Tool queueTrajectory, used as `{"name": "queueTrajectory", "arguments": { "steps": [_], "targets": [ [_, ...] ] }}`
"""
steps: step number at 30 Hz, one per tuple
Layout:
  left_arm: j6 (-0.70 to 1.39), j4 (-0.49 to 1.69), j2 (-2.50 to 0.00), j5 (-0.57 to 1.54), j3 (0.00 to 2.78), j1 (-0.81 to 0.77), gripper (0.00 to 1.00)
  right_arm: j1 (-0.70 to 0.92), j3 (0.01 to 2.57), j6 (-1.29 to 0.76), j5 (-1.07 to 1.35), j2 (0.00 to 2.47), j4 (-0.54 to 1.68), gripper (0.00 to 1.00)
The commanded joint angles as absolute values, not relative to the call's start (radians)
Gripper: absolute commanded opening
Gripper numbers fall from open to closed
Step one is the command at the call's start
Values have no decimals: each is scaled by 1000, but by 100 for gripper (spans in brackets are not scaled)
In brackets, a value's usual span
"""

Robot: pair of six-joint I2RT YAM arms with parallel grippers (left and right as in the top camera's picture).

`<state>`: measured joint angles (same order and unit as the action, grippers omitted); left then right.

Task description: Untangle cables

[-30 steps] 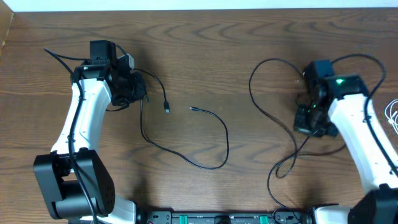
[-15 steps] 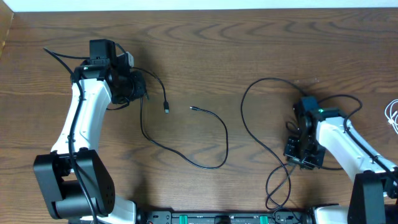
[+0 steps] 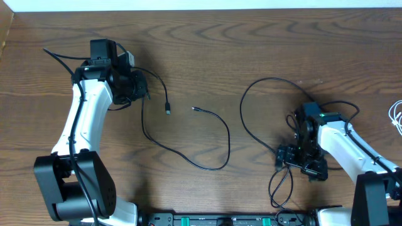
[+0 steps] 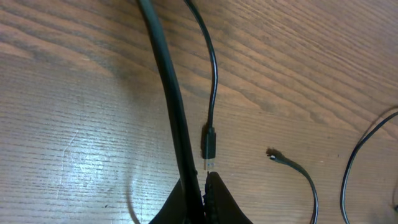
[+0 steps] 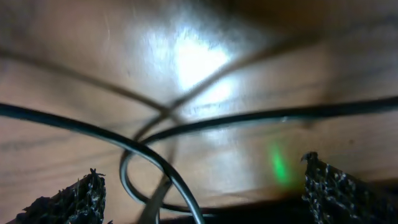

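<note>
A thin black cable [image 3: 217, 164] lies in a wide curve at the table's middle, its two plug ends [image 3: 168, 110] close together. My left gripper [image 3: 135, 88] is shut on it near the upper left. In the left wrist view the fingers [image 4: 214, 202] pinch the cable [image 4: 166, 87], and a plug [image 4: 209, 144] lies just ahead. A second black cable [image 3: 244, 108] loops at the right and runs under my right gripper [image 3: 300, 164], which is open. Its strands [image 5: 205, 127] cross between the spread fingertips [image 5: 348, 186], untouched. A white cable [image 3: 396, 115] shows at the right edge.
The left arm [image 3: 85, 119] stretches along the left side and the right arm [image 3: 355, 147] along the right. A bar with green connectors [image 3: 226, 220] runs along the table's front edge. A pale wall strip [image 3: 201, 4] borders the far edge.
My right gripper has moved toward the front of the table and come down open over the black cable, whose loop has shifted left. The left arm and its cable have not moved.
</note>
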<state>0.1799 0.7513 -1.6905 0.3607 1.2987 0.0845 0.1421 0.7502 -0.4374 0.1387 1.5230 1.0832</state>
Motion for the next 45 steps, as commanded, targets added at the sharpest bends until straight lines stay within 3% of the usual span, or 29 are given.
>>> {"name": "queueTrajectory", "arguments": {
  "steps": [1,13,14,17,19,26,29,31,45],
  "targets": [
    [181,748,-1680,351,1295,85,8,186,740,-427,149,1521,1092,99],
    [181,735,-1679,351,1295,85,8,276,675,-527,138,1521,982,98],
    [181,735,-1680,351,1295,85,8,276,675,-527,138,1521,982,92],
    [181,735,-1680,351,1295,85,8,276,675,-543,138,1521,976,55],
    [181,735,-1680,351,1295,85,8,276,675,-564,138,1521,963,43],
    [181,735,-1680,351,1295,85,8,276,675,-602,138,1521,918,33],
    [181,735,-1679,352,1295,85,8,276,675,-641,138,1521,883,10],
    [181,735,-1679,351,1295,85,8,276,675,-662,138,1521,845,1],
    [181,736,-1680,352,1295,85,8,169,688,-688,137,1521,537,1]
  ]
}}
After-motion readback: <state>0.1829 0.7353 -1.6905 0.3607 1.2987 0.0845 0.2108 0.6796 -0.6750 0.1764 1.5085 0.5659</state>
